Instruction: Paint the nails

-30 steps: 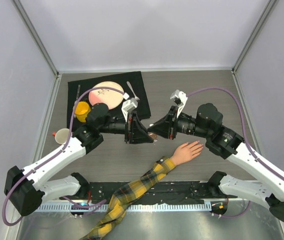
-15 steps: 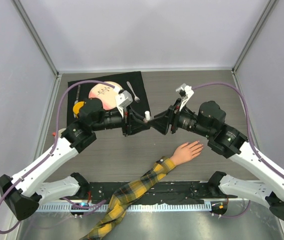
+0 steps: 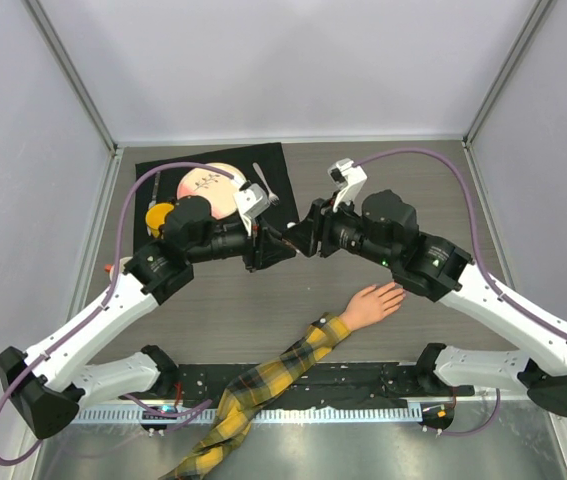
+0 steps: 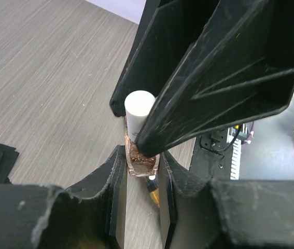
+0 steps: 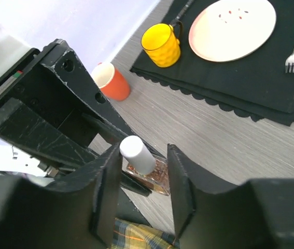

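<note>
We find the nails point(image 3: 397, 291) on the mannequin hand point(image 3: 368, 306). It lies flat, well apart from both pairs of fingers, on their near side under the right arm. Its long axis follows the plaid sleeve point(image 3: 268, 380) from near-left to far-right, with the fingertips pointing far-right. The nails are too small for us to tell whether any carry polish.

A second ago the two grippers met closer to the hand. Since then they have drawn away from it. The left gripper point(image 4: 140, 158) is clamped on the glass polish bottle point(image 5: 154, 176). The right gripper point(image 5: 142, 154) has opened. Its fingers stand apart, one on each side of the white cap point(image 4: 138, 106), with a gap showing on only one side. We judge that uncapping comes next and that painting has not begun.
</note>
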